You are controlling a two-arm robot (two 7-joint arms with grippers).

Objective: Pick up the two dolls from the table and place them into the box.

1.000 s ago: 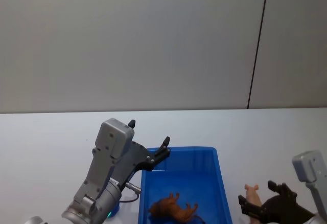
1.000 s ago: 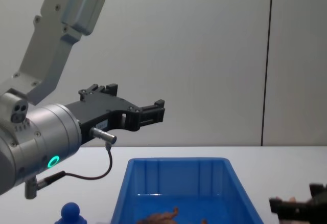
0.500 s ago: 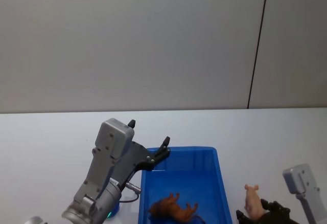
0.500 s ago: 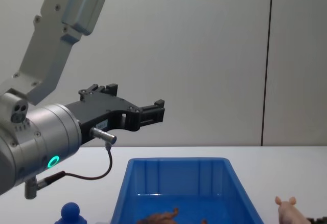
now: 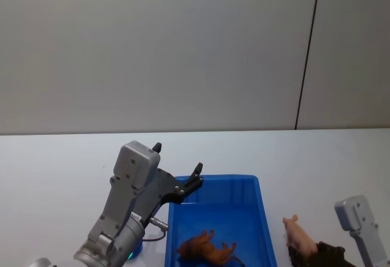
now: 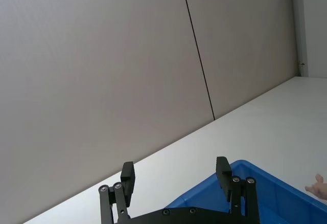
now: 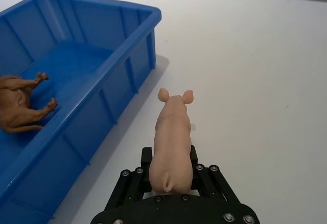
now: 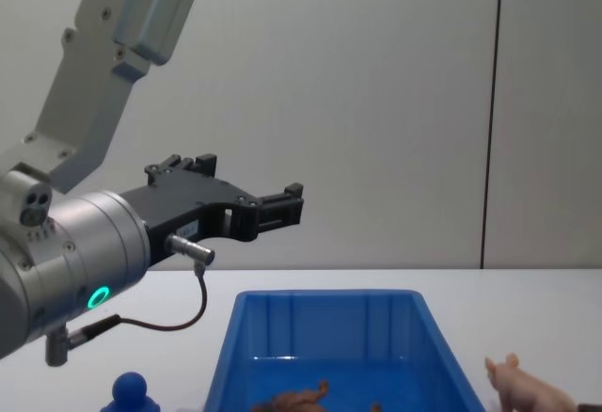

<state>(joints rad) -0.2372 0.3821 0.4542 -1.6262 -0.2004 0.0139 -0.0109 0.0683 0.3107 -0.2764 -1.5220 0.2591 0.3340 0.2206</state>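
Observation:
The pale pink pig doll (image 7: 172, 142) is clamped at its rear in my right gripper (image 7: 169, 155), just above the white table and right of the box, snout pointing away. It also shows low in the head view (image 5: 298, 235) and chest view (image 8: 520, 388). The brown shaggy doll (image 5: 206, 249) lies on its side on the floor of the blue box (image 5: 256, 185). The brown doll (image 7: 20, 104) and the box (image 7: 102, 6) also appear in the right wrist view. My left gripper (image 5: 178, 157) hangs open and empty in the air above the box's far left corner.
A small blue knob-shaped object (image 8: 130, 388) stands on the table left of the box, under my left arm. The white table (image 7: 255, 55) stretches bare to the right of the box and beyond it. A grey wall rises behind.
My right gripper has drawn back and closed on the pig. The pig has turned and shifted slightly left, toward the box. The left arm has not moved.

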